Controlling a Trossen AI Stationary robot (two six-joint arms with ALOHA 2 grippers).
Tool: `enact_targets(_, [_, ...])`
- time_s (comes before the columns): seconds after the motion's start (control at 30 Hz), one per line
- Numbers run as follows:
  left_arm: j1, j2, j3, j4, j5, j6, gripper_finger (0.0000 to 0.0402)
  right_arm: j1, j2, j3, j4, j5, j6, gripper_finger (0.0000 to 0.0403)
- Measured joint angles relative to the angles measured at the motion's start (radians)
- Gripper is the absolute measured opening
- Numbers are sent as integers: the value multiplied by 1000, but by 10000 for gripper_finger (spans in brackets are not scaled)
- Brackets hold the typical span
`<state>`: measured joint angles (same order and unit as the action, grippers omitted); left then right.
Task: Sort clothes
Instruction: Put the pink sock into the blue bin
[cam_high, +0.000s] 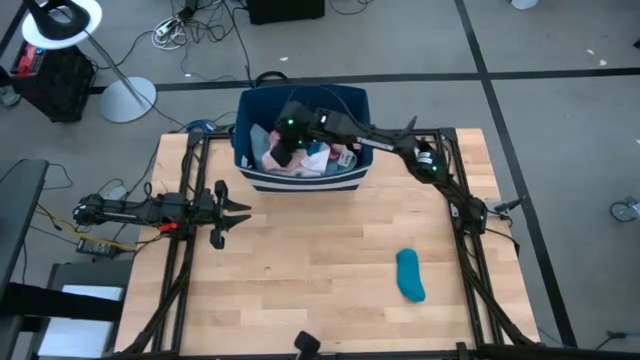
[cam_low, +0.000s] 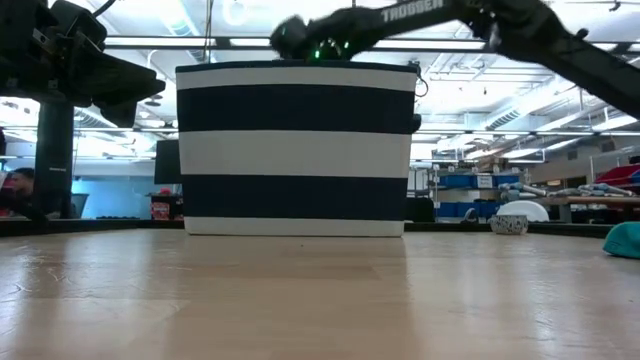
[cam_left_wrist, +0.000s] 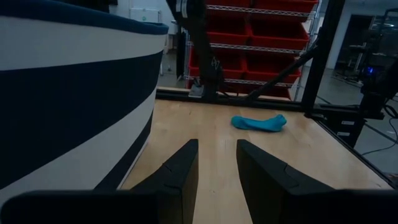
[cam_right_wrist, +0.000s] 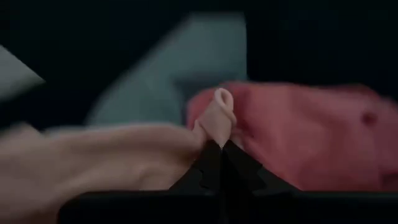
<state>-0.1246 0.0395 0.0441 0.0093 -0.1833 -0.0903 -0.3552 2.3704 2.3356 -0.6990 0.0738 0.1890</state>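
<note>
A navy bin with white stripes (cam_high: 300, 180) stands at the table's far middle and holds the clothes: pink (cam_high: 266, 152) and pale (cam_high: 318, 164) pieces. My right gripper (cam_high: 288, 152) reaches down into the bin's left part and is shut on a pale pink piece (cam_right_wrist: 112, 155). That piece lies beside a coral-pink one (cam_right_wrist: 311, 130) and a grey-blue one (cam_right_wrist: 186, 62). A teal sock (cam_high: 410, 277) lies flat on the table at the near right. My left gripper (cam_high: 240, 212) waits open at the table's left, level, pointing toward the sock (cam_left_wrist: 259, 122). My right gripper pinches a small fold of the pale pink piece between its two fingertips; a nub of cloth (cam_right_wrist: 217, 109) sticks out past them. The fingers slant down from the right into the bin. The rest of the piece spreads among the clothes below.
The bin's striped wall (cam_left_wrist: 74, 93) stands close beside my left gripper. Black frame rails (cam_high: 470, 250) run along the table's left and right sides. Bare wood (cam_high: 300, 270) lies between the bin and the near edge.
</note>
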Motion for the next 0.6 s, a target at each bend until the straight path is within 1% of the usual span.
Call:
enact_targets(0.2, [0, 0, 0, 0, 0, 0, 115, -11, 81, 7, -87, -64, 12, 4])
enact_targets(0.33, [0, 0, 0, 0, 0, 0, 115, -13, 121, 7, -101, -126, 40, 5])
enact_targets(0.47, [0, 0, 0, 0, 0, 0, 115, -10, 124, 5, -86, -144, 38, 14])
enact_targets(0.6, [0, 0, 0, 0, 0, 0, 115, -3, 98, -1, -70, -142, 4, 35])
